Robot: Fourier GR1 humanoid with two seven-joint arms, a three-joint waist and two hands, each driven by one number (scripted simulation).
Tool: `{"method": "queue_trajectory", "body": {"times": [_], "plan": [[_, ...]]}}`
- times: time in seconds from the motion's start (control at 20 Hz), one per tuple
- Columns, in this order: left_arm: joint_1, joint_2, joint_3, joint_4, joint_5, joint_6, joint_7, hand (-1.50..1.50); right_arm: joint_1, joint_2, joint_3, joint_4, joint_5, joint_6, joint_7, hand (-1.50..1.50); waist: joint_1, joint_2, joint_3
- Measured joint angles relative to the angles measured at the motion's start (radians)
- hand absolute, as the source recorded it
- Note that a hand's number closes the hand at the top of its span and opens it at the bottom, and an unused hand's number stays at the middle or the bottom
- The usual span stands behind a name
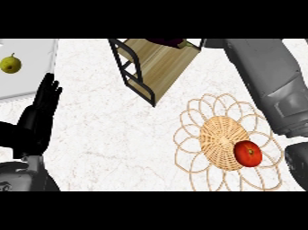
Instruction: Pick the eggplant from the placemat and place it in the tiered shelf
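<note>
The shelf [157, 63], a wooden tiered rack with a black frame, stands on the pale marbled table [103, 130] at the top middle of the head view, tilted so its boards slope down toward the near side. On its upper board, right at the top edge of the view, lies a dark purple shape, the eggplant [167, 42]; only its lower part shows, and it sits on the wood, clear of any hand.

The right arm [275, 90] runs up the right side of the view, just right of the shelf, and passes out of sight at the top beside the eggplant. The right hand itself does not show, so its fingers cannot be told.

Below and right of the shelf lies the placemat [209, 134], a round woven mat with a looped wire-like border. A red tomato [248, 153] rests on its right part, touching the woven middle.

Well left of the shelf, the left hand [37, 117] stands near the left edge, open, fingers [49, 90] straight and pointing up, thumb out to the side, holding nothing.

Further up left of the shelf is a white tray [40, 49] with a yellow-green pear [10, 64] lying in it.
</note>
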Motion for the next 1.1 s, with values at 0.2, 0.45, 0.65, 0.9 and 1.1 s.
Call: {"method": "queue_trajectory", "body": {"times": [0.2,0.45,0.65,0.9,1.1], "plan": [[0.0,0.002,0.005,-0.002,0.001,-0.005,-0.004,0.0,-0.012,-0.07,-0.044,0.019,-0.03,-0.007,0.032,-1.5,0.0,0.001,0.0],[-0.01,0.013,0.011,-0.023,0.004,-0.009,0.019,0.0,-0.009,-0.213,-0.084,0.057,-0.054,0.048,0.093,-1.5,0.004,0.004,0.001],[0.0,0.005,0.004,-0.024,0.0,-0.01,0.013,0.0,0.025,-0.32,-0.098,0.078,-0.061,0.134,0.089,-1.5,0.009,0.009,0.001],[-0.01,-0.001,-0.003,-0.032,-0.002,-0.01,0.024,0.0,0.07,-0.413,-0.112,0.091,-0.07,0.239,0.051,-1.5,0.016,0.014,0.002],[-0.024,0.006,0.005,-0.037,0.005,-0.016,0.039,0.0,0.092,-0.465,-0.116,0.094,-0.072,0.313,0.019,-1.5,0.021,0.015,0.003]]}}
